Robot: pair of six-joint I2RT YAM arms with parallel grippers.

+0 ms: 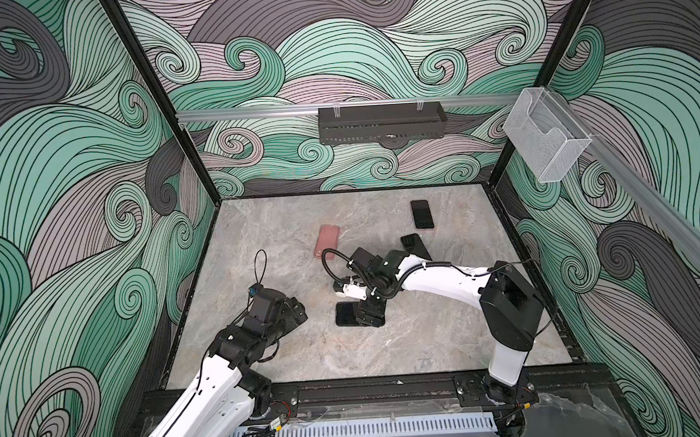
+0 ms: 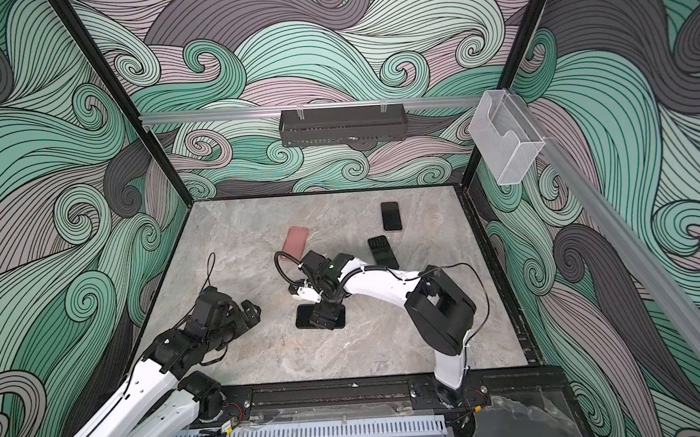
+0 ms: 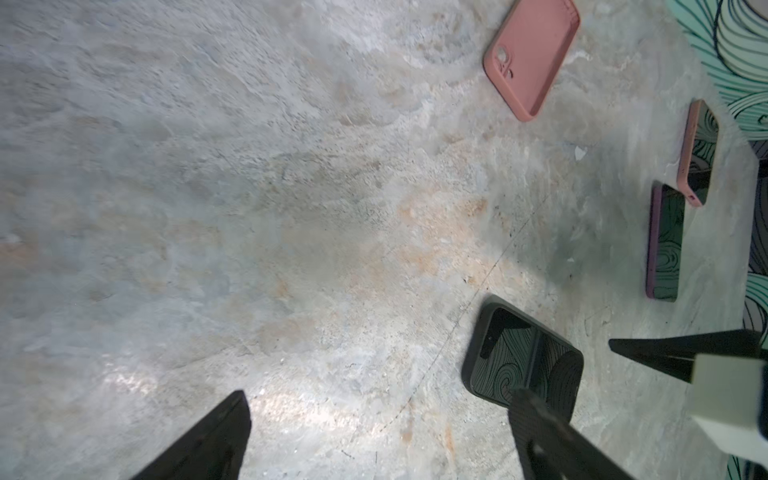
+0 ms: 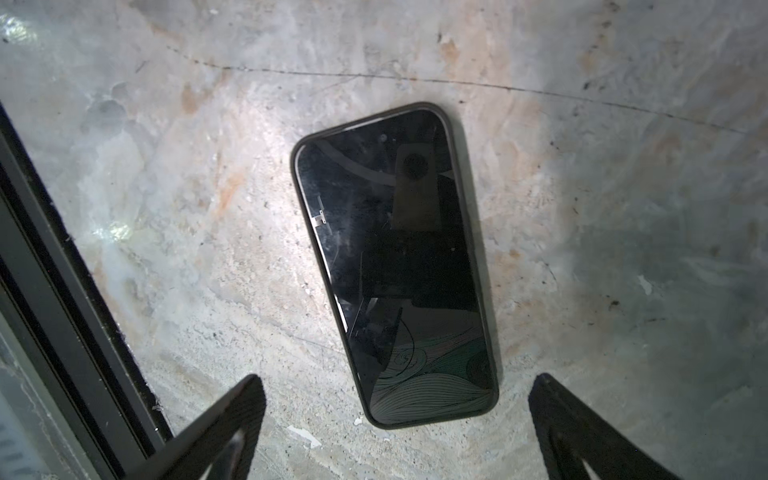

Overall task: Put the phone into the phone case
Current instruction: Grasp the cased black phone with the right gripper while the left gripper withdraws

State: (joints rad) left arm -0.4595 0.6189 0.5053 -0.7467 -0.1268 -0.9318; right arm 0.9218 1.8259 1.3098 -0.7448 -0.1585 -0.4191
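Lying under the right gripper [image 4: 397, 377], the phone [image 4: 395, 249] is judged seated in its case [image 3: 471, 353]; that gripper and the left gripper [image 3: 378, 392] are spread apart.

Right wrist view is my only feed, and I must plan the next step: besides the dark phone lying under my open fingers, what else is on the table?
Observer: An empty pink case lies farther back, toward the middle of the table.
Operator: Any other phones?
Observer: Two, at the right rear. The left wrist view shows a pink-cased phone and a purple-cased phone.
Operator: Is the other arm holding anything?
Observer: No. The left gripper hangs open and empty, to the left of the dark phone.
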